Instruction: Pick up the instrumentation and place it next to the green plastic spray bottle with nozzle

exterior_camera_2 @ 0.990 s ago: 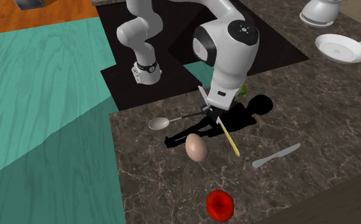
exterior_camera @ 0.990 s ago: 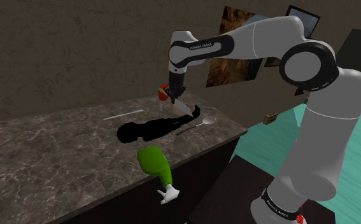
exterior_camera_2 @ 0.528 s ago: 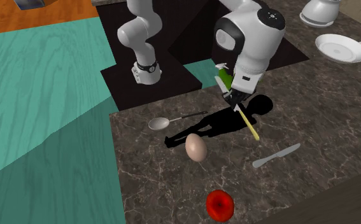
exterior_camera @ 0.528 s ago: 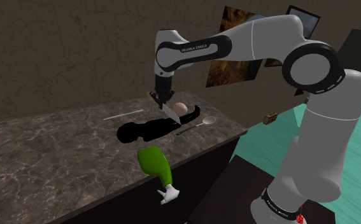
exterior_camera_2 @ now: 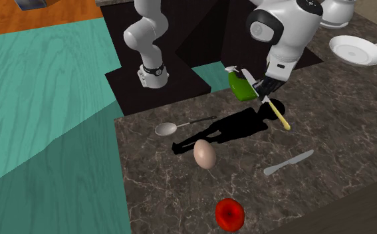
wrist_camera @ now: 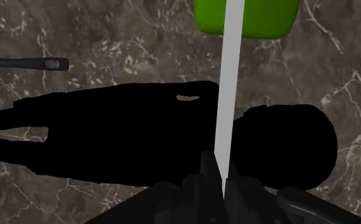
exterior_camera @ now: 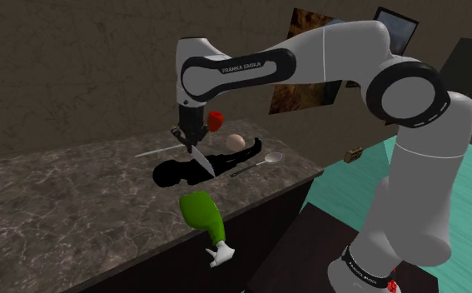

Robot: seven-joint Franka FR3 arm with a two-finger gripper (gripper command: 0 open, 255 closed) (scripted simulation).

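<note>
In the shoulder view the claw (exterior_camera: pixel 190 141) hangs above the dark marbled counter (exterior_camera: pixel 59 200). It is closed tight on the middle of a long thin tool (exterior_camera: pixel 203 162). The tool slants away from it toward 5 o'clock, over a black shadow on the stone. Whether its tip touches the counter cannot be told. The green spray bottle (exterior_camera: pixel 202 210) lies on its side by the counter's near edge, at 6 o'clock from the claw, and its white nozzle (exterior_camera: pixel 220 253) reaches past the edge. An egg (exterior_camera: pixel 236 142) sits at 3 o'clock from the claw, with a spoon (exterior_camera: pixel 260 162) beyond it at 4 o'clock. A red round thing (exterior_camera: pixel 216 121) shows at 1 o'clock beside the wrist. A table knife (exterior_camera: pixel 155 151) lies at 9 o'clock.

In the second exterior view the claw (exterior_camera_2: pixel 268 92) grips the tool (exterior_camera_2: pixel 280 116), which looks yellowish here and points to 5 o'clock. The bottle (exterior_camera_2: pixel 241 85) is just beside the claw at 9 o'clock. The spoon (exterior_camera_2: pixel 170 127) lies at 8 o'clock, the egg (exterior_camera_2: pixel 205 153) at 7 o'clock and the table knife (exterior_camera_2: pixel 288 162) near 5 o'clock. The red thing (exterior_camera_2: pixel 229 214) is well apart near 6 o'clock. A white plate (exterior_camera_2: pixel 353 50) sits at 2 o'clock.

In the wrist view the claw (wrist_camera: pixel 223 181) pinches the middle of the tool (wrist_camera: pixel 226 95), a pale grey strip. The strip's far end crosses in front of the bottle (wrist_camera: pixel 261 19).
</note>
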